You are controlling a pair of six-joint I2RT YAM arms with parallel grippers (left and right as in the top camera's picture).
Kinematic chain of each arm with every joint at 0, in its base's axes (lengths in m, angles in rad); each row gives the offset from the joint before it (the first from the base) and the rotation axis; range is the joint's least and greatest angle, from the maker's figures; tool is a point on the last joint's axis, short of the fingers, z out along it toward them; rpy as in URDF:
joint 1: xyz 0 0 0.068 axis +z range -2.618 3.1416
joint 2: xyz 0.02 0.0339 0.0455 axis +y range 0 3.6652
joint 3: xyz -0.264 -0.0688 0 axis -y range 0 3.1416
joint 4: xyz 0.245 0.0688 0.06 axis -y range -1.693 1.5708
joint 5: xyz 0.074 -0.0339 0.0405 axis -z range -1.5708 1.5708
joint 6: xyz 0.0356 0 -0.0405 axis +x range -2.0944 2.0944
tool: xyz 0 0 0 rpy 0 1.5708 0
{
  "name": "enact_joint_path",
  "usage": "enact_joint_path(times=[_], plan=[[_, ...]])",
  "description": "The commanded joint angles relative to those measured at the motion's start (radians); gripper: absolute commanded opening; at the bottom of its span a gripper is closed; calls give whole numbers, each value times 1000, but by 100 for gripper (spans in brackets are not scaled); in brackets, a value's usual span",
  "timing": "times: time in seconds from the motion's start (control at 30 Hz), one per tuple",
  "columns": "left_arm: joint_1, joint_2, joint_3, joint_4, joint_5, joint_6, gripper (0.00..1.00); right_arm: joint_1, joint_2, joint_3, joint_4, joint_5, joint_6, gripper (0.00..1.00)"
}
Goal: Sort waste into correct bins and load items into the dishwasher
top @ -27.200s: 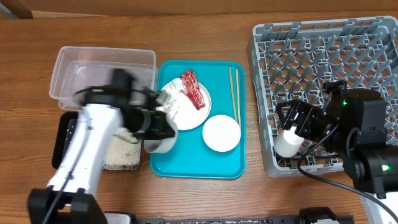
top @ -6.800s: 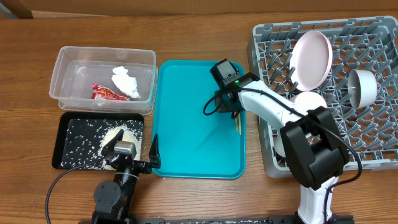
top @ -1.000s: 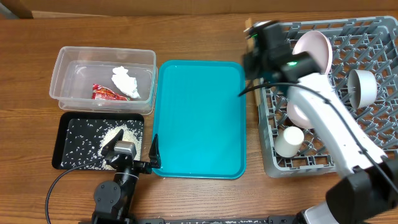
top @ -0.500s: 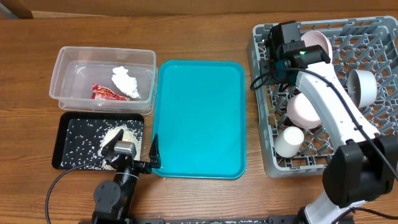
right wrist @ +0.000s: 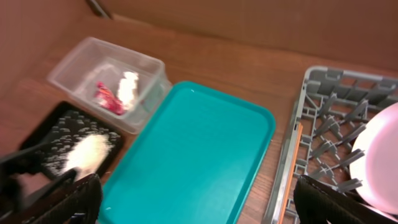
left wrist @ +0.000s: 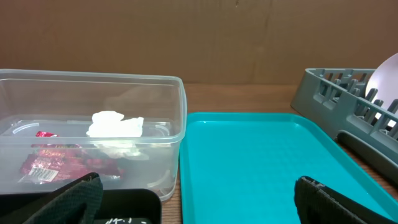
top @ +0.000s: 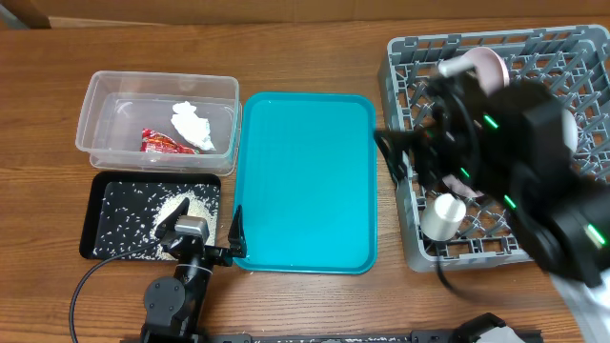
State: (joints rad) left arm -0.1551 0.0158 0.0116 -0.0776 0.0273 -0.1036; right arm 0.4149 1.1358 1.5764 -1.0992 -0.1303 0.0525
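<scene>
The red wrapper (top: 162,143) and white tissue (top: 195,126) lie in the clear tub (top: 95,105). Rice (top: 176,211) is scattered in the black tray (top: 105,238). In the grey dish rack (top: 405,248) stand a pale pink plate (top: 481,65) and a cup (top: 443,217); the bowls are mostly hidden by my blurred right arm (top: 515,152). In the right wrist view the chopsticks (right wrist: 292,168) lie along the rack's left wall. High above them my right gripper (right wrist: 202,205) is open and holds nothing. My left gripper (top: 200,229) is open too, low beside the black tray.
The teal tray (top: 305,181) lies between the bins and the rack, with nothing on it. Brown wooden table all round. My left arm's base (top: 176,300) sits at the front edge. A cardboard wall (left wrist: 199,37) stands behind the table.
My right gripper is still open, and the chopsticks now rest at the rack's left wall. The right arm has risen and swung toward the back. The left arm has moved a little.
</scene>
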Motion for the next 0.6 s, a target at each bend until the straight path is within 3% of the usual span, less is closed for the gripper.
enact_joint_path(times=[0.0, 0.33, 0.57], plan=[[7, -10, -7, 3, 14, 11, 100, 5, -68, 4, -55, 8, 2, 100], [7, -10, -7, 3, 14, 11, 100, -20, -386, -35, -151, 170, 3, 100], [7, -10, -7, 3, 14, 11, 100, -187, -632, -351, 21, 190, -4, 100]])
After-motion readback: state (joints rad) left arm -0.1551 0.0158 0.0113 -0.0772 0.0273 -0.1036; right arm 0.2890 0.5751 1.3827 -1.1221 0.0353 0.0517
